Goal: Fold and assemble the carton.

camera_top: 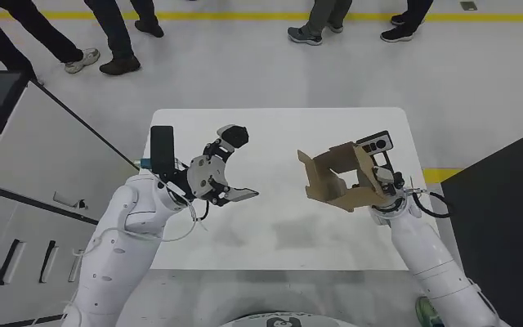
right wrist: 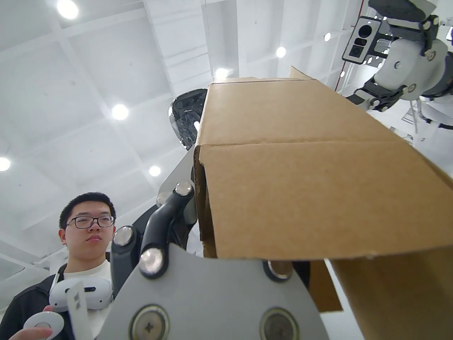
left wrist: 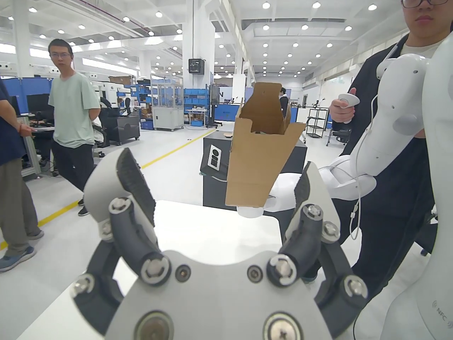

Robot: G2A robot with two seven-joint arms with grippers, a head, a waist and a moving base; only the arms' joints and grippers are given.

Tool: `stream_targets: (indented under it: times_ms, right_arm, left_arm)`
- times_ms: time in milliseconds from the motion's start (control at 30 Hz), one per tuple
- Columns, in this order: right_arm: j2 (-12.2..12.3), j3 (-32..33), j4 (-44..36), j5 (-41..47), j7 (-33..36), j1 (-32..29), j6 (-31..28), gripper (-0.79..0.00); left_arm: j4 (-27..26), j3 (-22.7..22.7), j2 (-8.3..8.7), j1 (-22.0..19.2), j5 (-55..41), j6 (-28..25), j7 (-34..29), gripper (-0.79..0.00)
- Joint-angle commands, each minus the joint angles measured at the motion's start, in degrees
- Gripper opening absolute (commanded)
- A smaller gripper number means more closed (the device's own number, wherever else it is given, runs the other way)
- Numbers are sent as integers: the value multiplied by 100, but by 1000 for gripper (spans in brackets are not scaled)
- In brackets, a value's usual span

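Note:
A brown cardboard carton (camera_top: 333, 175), partly opened with its flaps loose, hangs above the right side of the white table (camera_top: 278, 233). My right gripper (camera_top: 373, 188) is shut on the carton's right end. In the right wrist view the carton (right wrist: 311, 185) hides one finger, while the other finger (right wrist: 184, 122) lies against its side. My left gripper (camera_top: 239, 166) hovers over the table's left half, open and holding nothing, and it points toward the carton. In the left wrist view the carton (left wrist: 258, 150) stands beyond the spread fingers (left wrist: 136, 182), well apart from them.
A black cabinet (camera_top: 482, 212) stands close to the table's right edge, and a grey cabinet (camera_top: 49, 163) stands off its left side. Several people stand on the floor beyond the far edge. The table's middle and near part are bare.

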Motion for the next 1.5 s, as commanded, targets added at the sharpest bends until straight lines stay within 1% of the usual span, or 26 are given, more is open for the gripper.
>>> stream_targets:
  times_ms: [0, 67, 300, 367, 700, 867, 900, 1067, 1467]
  right_arm:
    - [-8, 34, 69, -87, 3, -6, -8, -785]
    - [-19, 80, 76, -127, 3, -2, -80, -785]
    - [-21, 79, 65, -138, -37, -6, -71, -785]
    - [-34, 74, -15, -236, -184, -44, -53, -785]
    - [-100, 156, 30, -530, -274, -100, -122, -785]
    - [-100, 156, 30, -530, -274, -100, -122, -785]
    - [-102, 157, -24, -608, -388, -113, -111, -785]
    - [-127, 192, -223, -753, -442, -197, -86, -785]
    - [-188, 232, -236, -1117, -421, -209, -37, -785]
  left_arm:
    - [17, 47, 0, -9, 6, -9, -36, -785]
    - [25, 47, 7, -30, 120, 8, -139, -785]
    - [2, 58, 7, -23, 147, 57, -174, -785]
    - [-98, 132, 13, -5, 193, 61, -323, -785]
    - [-306, 300, 52, -135, -46, 77, -857, -785]
    - [-306, 300, 52, -135, -46, 77, -857, -785]
    - [-314, 303, 51, -133, -42, 102, -857, -785]
    - [-354, 482, 37, -178, 10, 251, -881, -785]
    - [-330, 663, 45, -323, -79, 207, -967, -785]
